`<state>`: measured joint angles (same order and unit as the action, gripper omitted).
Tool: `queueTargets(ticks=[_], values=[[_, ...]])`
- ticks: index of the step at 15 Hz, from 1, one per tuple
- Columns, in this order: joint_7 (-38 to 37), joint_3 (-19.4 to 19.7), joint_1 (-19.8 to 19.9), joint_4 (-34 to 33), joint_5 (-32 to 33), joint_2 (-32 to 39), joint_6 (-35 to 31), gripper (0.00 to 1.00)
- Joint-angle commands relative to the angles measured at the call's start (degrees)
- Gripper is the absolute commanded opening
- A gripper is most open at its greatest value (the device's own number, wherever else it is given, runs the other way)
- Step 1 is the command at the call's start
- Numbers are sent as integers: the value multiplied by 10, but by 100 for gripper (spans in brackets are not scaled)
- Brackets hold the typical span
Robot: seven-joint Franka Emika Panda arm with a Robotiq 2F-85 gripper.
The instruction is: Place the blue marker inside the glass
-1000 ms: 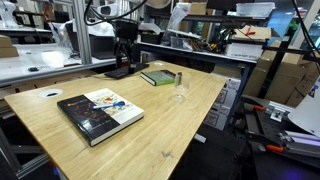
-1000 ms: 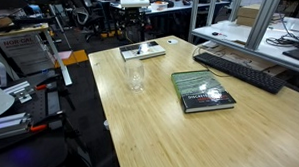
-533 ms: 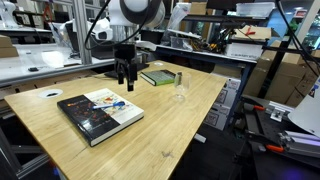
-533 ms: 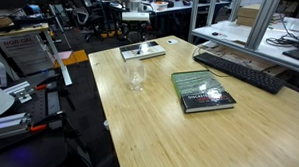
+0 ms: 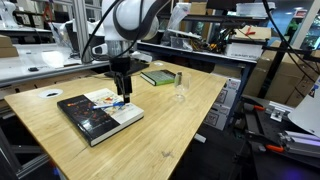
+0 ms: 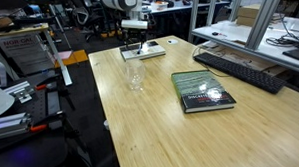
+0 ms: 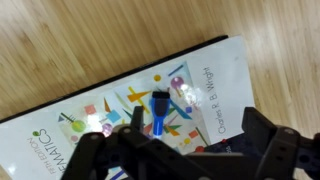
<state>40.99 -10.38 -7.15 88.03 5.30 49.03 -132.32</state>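
The Robotiq gripper (image 5: pixel 122 91) hangs low over the large hardcover book with the white, illustrated cover (image 7: pixel 212 98), near one end of the light wooden table (image 5: pixel 165 130). In the wrist view the jaws stand spread and hold nothing.

The short blue marker (image 7: pixel 158 113) lies flat on the book cover, its barrel reaching in towards the gap between the two dark fingers (image 7: pixel 268 140). The small clear drinking glass (image 6: pixel 135 74) stands upright on the bare table, well apart from the book and empty as far as the views show. The step in hand is judged to be the final approach to the pick; the grasp and the transfer are not yet done.

Hazards from this position:

- Roll-away. The marker is a round barrel on a smooth cover. If one finger touches it before the other, it is likely to roll or skid out of the gap.
- Contact with the book. If the descent runs too deep, the fingertips press into the cover and may shift the book, taking the marker with it.
- Off-centre grip. A pinch near one end lets the marker tilt, so that its tip may strike the rim of the glass.
- Tipping. The glass looks light and is taller than wide. A sideways knock from the marker or a finger may overturn it.
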Motion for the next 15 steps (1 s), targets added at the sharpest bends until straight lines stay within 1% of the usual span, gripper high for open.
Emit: queueTargets(ticks=[1,9,11,12,15], values=[[-5,-8,4,-9,9,9,2,100],[0,-10,5,-18,10,23,0,100],[-6,-5,2,-17,14,27,-5,100],[-12,-1,-1,-20,16,29,0,100],[-45,23,-21,-44,45,32,62,100]])
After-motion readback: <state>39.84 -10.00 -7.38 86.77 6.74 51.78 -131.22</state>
